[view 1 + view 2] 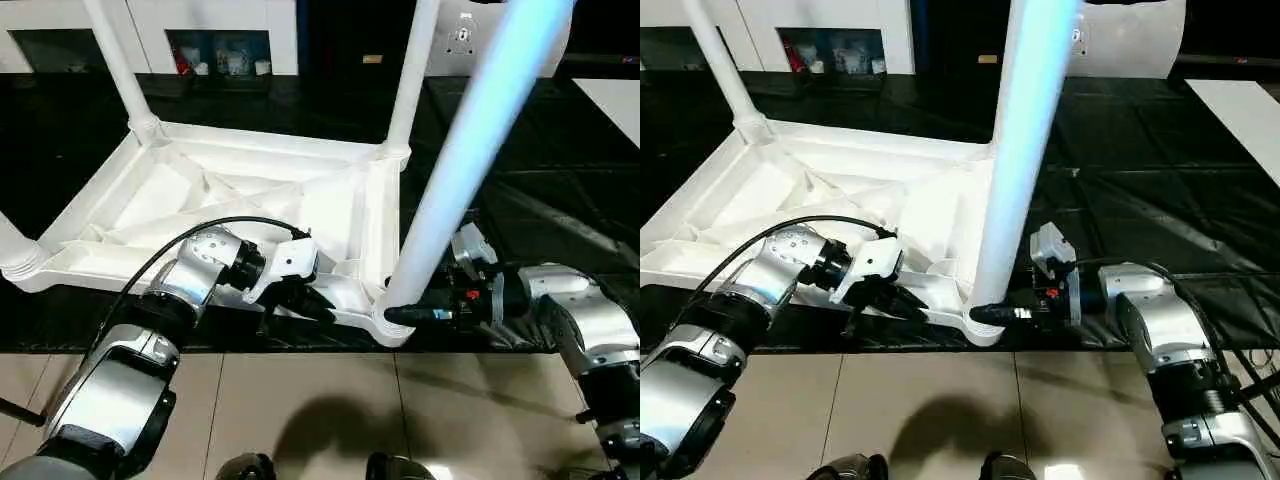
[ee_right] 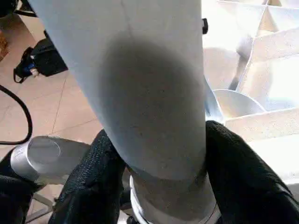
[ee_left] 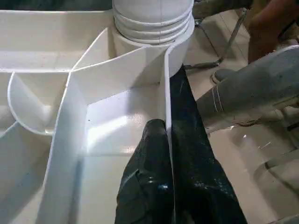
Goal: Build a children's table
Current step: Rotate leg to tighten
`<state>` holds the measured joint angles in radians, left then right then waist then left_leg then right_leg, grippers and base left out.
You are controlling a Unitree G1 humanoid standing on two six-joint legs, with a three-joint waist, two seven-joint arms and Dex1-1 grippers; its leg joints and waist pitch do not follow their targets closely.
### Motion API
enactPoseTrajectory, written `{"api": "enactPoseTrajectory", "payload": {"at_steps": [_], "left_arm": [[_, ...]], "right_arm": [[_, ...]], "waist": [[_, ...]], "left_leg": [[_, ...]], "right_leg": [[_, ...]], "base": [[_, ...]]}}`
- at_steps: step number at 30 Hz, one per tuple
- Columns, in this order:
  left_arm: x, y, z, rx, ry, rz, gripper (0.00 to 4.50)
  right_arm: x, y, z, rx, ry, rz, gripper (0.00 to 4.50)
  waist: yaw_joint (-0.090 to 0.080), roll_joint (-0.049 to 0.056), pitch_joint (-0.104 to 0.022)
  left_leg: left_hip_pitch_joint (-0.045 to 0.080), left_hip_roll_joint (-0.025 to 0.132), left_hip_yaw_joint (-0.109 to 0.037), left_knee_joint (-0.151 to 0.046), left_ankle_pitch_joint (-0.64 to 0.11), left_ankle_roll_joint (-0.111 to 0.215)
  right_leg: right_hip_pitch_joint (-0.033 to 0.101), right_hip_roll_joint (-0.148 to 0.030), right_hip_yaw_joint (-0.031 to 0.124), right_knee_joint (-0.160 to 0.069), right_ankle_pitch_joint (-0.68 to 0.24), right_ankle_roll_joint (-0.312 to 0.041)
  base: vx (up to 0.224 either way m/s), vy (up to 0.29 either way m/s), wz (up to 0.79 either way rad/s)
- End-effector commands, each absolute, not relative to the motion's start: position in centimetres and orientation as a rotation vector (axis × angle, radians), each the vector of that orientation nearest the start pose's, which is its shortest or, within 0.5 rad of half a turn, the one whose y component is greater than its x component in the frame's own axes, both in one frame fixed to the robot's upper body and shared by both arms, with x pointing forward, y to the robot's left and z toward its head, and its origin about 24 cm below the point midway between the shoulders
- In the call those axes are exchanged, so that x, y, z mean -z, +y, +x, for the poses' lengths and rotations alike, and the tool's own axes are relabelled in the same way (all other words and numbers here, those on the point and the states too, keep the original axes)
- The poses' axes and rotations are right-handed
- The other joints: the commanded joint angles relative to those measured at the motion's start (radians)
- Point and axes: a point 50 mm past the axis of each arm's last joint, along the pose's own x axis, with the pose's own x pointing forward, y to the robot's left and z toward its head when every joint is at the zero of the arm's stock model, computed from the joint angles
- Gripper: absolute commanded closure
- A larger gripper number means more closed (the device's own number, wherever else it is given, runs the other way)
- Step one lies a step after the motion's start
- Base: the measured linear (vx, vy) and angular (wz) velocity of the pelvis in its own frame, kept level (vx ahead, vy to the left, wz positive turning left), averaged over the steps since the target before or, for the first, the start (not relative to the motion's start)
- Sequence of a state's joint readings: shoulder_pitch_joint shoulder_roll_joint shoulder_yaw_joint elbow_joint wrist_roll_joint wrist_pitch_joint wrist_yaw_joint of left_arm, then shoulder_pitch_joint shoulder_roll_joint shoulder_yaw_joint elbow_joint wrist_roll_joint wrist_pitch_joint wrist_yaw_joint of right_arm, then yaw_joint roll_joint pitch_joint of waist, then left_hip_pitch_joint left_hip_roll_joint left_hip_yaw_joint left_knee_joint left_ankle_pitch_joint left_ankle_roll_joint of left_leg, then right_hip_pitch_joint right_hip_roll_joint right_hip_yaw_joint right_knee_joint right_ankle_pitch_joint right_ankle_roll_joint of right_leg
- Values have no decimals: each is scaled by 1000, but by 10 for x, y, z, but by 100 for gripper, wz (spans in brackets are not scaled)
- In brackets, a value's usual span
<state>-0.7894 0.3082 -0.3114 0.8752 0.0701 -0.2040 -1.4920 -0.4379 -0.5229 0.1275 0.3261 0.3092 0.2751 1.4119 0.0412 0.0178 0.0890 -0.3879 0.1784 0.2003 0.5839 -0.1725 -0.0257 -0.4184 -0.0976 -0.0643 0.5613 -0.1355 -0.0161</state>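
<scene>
Head views: the upturned children's table (image 1: 240, 215) lies on the black tabletop (image 1: 540, 190). At its near corner, the right pincer (image 1: 405, 315) grips the leg (image 1: 460, 170).

Left wrist view: the left pincer (image 3: 170, 177) is clamped on the table's rim beside that corner.

Right wrist view: fingers (image 2: 91, 182) flank the leg's base.

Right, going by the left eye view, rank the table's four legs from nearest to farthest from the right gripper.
1. Near right leg: the right gripper is at its base.
2. Far right leg: behind it, on the same side of the table top.
3. Near left leg: across the top, along the near edge.
4. Far left leg: at the diagonally opposite corner.
</scene>
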Motion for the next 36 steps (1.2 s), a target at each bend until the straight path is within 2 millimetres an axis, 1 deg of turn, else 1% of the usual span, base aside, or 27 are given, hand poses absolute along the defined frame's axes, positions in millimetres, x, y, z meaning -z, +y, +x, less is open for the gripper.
{"api": "enactPoseTrajectory", "payload": {"at_steps": [1,7,8,9,10,11,12,13,14,15,16,17,18,19,20,21,22,23,24,25,27,28,29,31,32,33,36], "left_arm": [[-75,109,327,1715,353,565,450],[-77,101,335,1605,344,490,450],[-77,99,337,1575,344,479,450],[-79,95,341,1525,340,459,450],[-83,85,347,1444,322,427,450],[-84,80,350,1401,316,409,450],[-85,77,352,1377,313,399,450],[-85,77,352,1377,313,399,450],[-86,74,353,1363,311,392,450],[-88,65,356,1320,304,377,450],[-89,58,357,1289,299,363,450],[-91,49,360,1232,291,342,450],[-91,48,361,1229,290,340,450],[-92,44,362,1196,286,332,450],[-93,39,365,1149,278,323,450],[-94,36,366,1124,273,319,450],[-95,33,368,1079,265,311,450],[-97,29,370,1028,255,296,450],[-98,28,372,1008,242,310,450],[-98,28,371,1009,242,323,450],[-96,29,371,1015,244,340,450],[-96,30,371,1016,244,346,450],[-95,32,371,1025,241,352,450],[-93,36,370,1042,249,370,450],[-90,41,369,1056,258,381,450],[-89,42,369,1062,261,385,450],[-86,48,367,1093,264,406,450]], "right_arm": [[-83,-178,287,-1467,354,-58,233],[-82,-167,285,-1419,324,27,240],[-82,-165,285,-1403,328,41,241],[-79,-159,286,-1348,329,38,241],[-73,-146,292,-1191,329,43,241],[-72,-139,296,-1116,326,67,241],[-71,-135,298,-1076,325,87,241],[-71,-135,298,-1076,325,87,241],[-71,-132,299,-1052,324,100,241],[-69,-120,303,-962,318,118,241],[-67,-112,306,-899,318,128,241],[-65,-99,313,-790,316,139,242],[-65,-99,313,-784,316,140,242],[-65,-93,317,-731,315,149,242],[-66,-88,325,-642,306,171,242],[-66,-85,329,-591,302,185,242],[-67,-82,334,-517,298,217,242],[-71,-77,340,-470,268,255,188],[-73,-75,343,-451,240,244,188],[-74,-76,344,-443,233,246,188],[-74,-77,344,-436,229,266,163],[-74,-79,345,-428,227,278,153],[-74,-81,344,-428,222,279,144],[-75,-88,342,-445,198,234,126],[-73,-96,339,-468,191,197,116],[-72,-99,338,-476,190,186,107],[-72,-112,334,-525,169,159,73]], "waist": [[-4,-14,-75],[-4,-16,-73],[-3,-14,-71],[-6,-16,-70],[-8,-15,-67],[-14,-17,-67],[-19,-17,-68],[-27,-20,-68],[-34,-21,-65],[-37,-17,-66],[-49,-17,-67],[-57,-16,-68],[-63,-17,-66],[-69,-18,-68],[-70,-10,-66],[-75,-11,-64],[-81,-11,-68],[-83,-12,-72],[-87,-9,-71],[-89,-10,-72],[-88,-14,-79],[-85,-11,-80],[-85,-11,-84],[-81,-13,-85],[-79,-13,-84],[-78,-15,-87],[-71,-14,-86]], "left_leg": [[25,56,-15,-66,-206,101],[25,55,-15,-68,-223,92],[29,56,-15,-70,-232,85],[26,54,-17,-71,-248,77],[28,55,-17,-73,-258,59],[28,53,-19,-75,-269,46],[26,50,-22,-76,-280,33],[23,46,-29,-78,-299,16],[25,45,-29,-78,-323,13],[31,44,-29,-76,-335,14],[26,44,-28,-76,-330,10],[24,40,-30,-76,-344,10],[24,40,-29,-76,-351,4],[31,36,-31,-73,-369,3],[30,37,-32,-74,-368,7],[30,36,-30,-73,-376,6],[33,34,-32,-72,-390,-2],[32,35,-34,-73,-385,-2],[30,36,-33,-73,-381,3],[28,37,-33,-74,-378,6],[22,37,-28,-72,-330,31],[21,39,-26,-72,-294,51],[17,38,-24,-69,-252,70],[17,37,-20,-64,-210,96],[15,36,-19,-63,-197,106],[16,36,-19,-62,-191,109],[14,38,-19,-61,-180,120]], "right_leg": [[51,-50,36,-51,-274,-257],[51,-50,36,-55,-313,-246],[47,-49,37,-59,-333,-239],[49,-50,35,-60,-363,-232],[42,-48,38,-63,-387,-220],[40,-48,38,-64,-408,-213],[42,-49,35,-64,-434,-204],[45,-51,30,-71,-487,-176],[42,-51,30,-80,-519,-160],[38,-51,31,-83,-525,-159],[35,-50,35,-79,-504,-165],[37,-48,30,-84,-516,-157],[32,-47,30,-84,-523,-154],[31,-47,26,-91,-551,-144],[30,-47,27,-93,-554,-140],[26,-47,27,-96,-560,-139],[24,-46,25,-95,-568,-136],[29,-45,23,-94,-547,-136],[27,-46,25,-93,-510,-148],[30,-44,25,-92,-492,-151],[40,-43,29,-82,-395,-175],[43,-44,32,-74,-329,-199],[49,-44,33,-66,-266,-219],[53,-45,34,-61,-220,-236],[54,-46,33,-61,-217,-241],[58,-46,33,-59,-216,-241],[60,-47,33,-59,-227,-241]], "base": [[0,0,0],[0,0,0],[0,0,0],[0,0,0],[0,0,0],[0,0,0],[0,0,0],[0,0,0],[0,0,0],[0,0,0],[0,0,0],[0,0,0],[0,0,0],[0,0,0],[0,0,0],[0,0,0],[0,0,0],[0,0,0],[0,0,0],[0,0,0],[0,0,0],[0,0,0],[0,0,0],[0,0,0],[0,0,0],[0,0,0],[0,0,0]]}}
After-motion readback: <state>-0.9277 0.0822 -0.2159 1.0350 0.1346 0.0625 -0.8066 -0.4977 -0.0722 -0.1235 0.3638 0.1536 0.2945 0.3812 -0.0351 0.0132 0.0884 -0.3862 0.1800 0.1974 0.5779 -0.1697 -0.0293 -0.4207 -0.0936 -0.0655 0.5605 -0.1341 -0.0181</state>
